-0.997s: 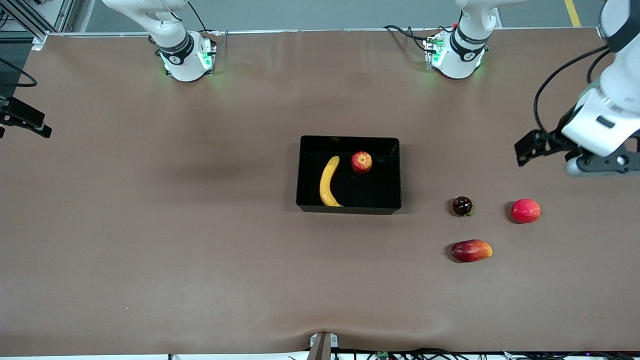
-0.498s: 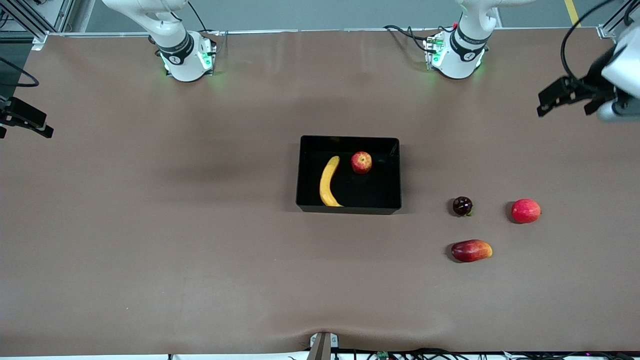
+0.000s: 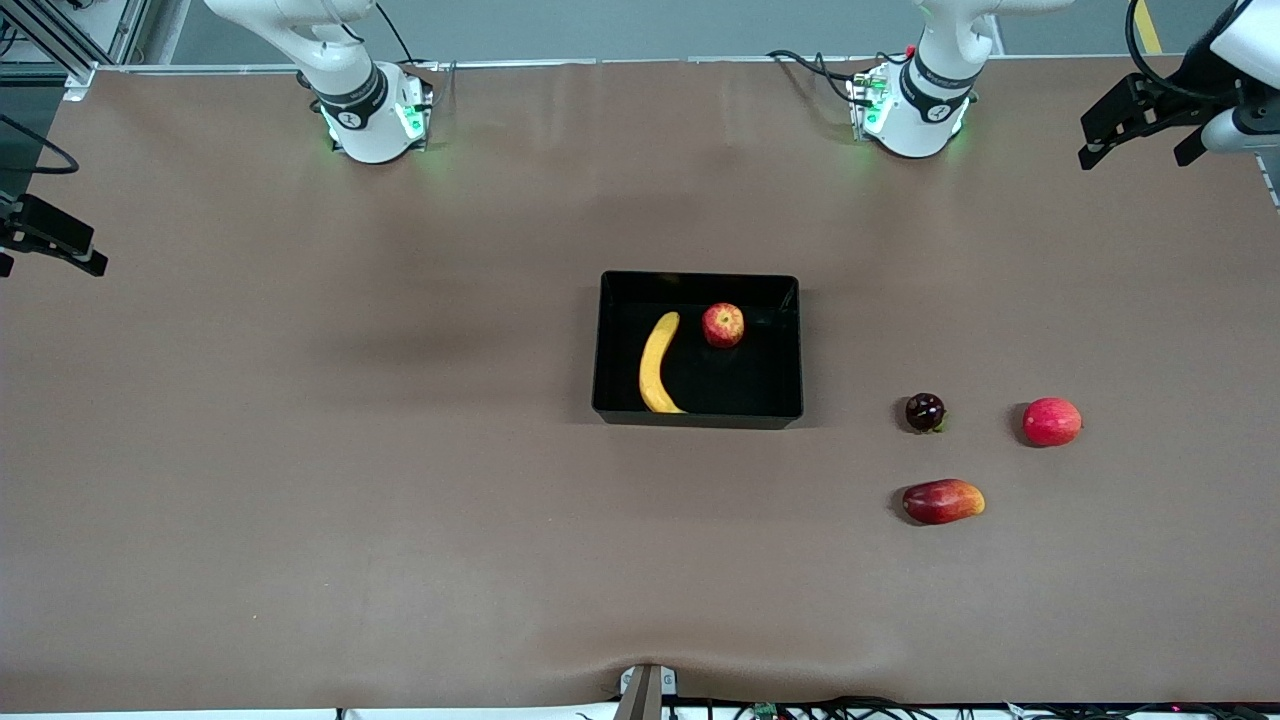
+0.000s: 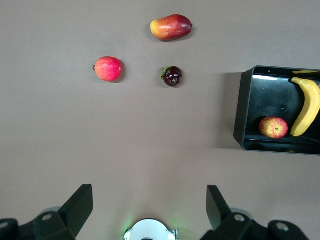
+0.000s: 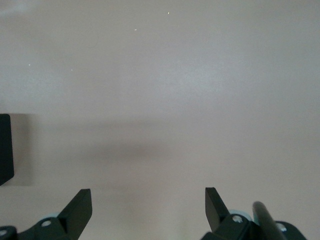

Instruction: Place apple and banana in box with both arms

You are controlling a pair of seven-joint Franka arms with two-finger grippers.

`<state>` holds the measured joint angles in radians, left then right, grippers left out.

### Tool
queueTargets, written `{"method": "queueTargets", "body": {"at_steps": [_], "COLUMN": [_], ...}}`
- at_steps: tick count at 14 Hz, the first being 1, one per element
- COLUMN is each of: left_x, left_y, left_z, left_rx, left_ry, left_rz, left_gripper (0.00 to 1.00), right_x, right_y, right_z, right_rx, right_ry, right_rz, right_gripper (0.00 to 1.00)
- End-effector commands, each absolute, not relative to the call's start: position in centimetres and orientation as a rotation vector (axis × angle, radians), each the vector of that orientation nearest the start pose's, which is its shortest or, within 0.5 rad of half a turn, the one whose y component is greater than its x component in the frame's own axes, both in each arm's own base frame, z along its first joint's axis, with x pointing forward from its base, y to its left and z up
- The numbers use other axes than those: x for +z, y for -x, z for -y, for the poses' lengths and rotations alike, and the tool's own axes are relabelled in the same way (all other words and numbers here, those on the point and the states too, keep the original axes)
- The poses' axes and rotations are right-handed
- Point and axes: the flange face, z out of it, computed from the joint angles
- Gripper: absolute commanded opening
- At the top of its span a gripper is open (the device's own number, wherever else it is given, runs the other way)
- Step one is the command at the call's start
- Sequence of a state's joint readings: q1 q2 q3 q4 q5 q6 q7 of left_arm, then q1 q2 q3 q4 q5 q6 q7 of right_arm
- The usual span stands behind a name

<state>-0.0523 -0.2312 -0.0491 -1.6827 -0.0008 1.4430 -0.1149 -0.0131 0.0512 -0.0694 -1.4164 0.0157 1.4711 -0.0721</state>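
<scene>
The black box (image 3: 797, 350) stands mid-table. The yellow banana (image 3: 657, 363) and the red apple (image 3: 722, 325) lie inside it, apart from each other. All three also show in the left wrist view: box (image 4: 241, 115), banana (image 4: 306, 106), apple (image 4: 273, 127). My left gripper (image 3: 1140, 140) is open and empty, high over the table corner at the left arm's end; its own view (image 4: 149, 210) shows a white arm base between the fingers. My right gripper (image 3: 50, 245) is open and empty over the table edge at the right arm's end (image 5: 148, 207).
Three loose fruits lie on the table toward the left arm's end: a small dark fruit (image 3: 925, 412), a pinkish-red round fruit (image 3: 1051, 421) and an elongated red-orange fruit (image 3: 943, 501). The box's corner shows at the edge of the right wrist view (image 5: 5, 150).
My left gripper has drawn back from above the pinkish-red fruit toward the table corner by its base. The fruits, the box and the right arm have not moved.
</scene>
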Motion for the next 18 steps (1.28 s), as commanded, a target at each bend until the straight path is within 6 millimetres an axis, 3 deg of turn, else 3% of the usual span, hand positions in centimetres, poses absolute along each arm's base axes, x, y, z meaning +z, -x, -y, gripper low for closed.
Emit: {"method": "queueTargets", "body": {"at_steps": [1, 8, 12, 18], "left_x": [68.4, 66.8, 67.1, 66.9], "left_y": [-46.6, -49.4, -50.7, -50.7], "left_z": [5.0, 4.7, 4.7, 4.8], "left_rx": [-0.002, 0.041, 0.024, 0.026], "left_ry": [3.143, 3.138, 3.140, 3.139], "left_rz": [0.012, 0.026, 0.028, 0.024], "left_gripper": [1.00, 1.00, 1.00, 1.00], "right_x": [66.1, 65.8, 65.6, 65.5], "right_y": [-55.8, -56.2, -56.3, -56.2], "right_z": [4.2, 4.3, 4.2, 4.3], "right_rx": [-0.018, -0.011, -0.013, -0.006], "right_ry": [3.133, 3.129, 3.132, 3.133], "right_rz": [-0.020, -0.024, -0.019, -0.022], "right_gripper": [1.00, 1.00, 1.00, 1.00]}}
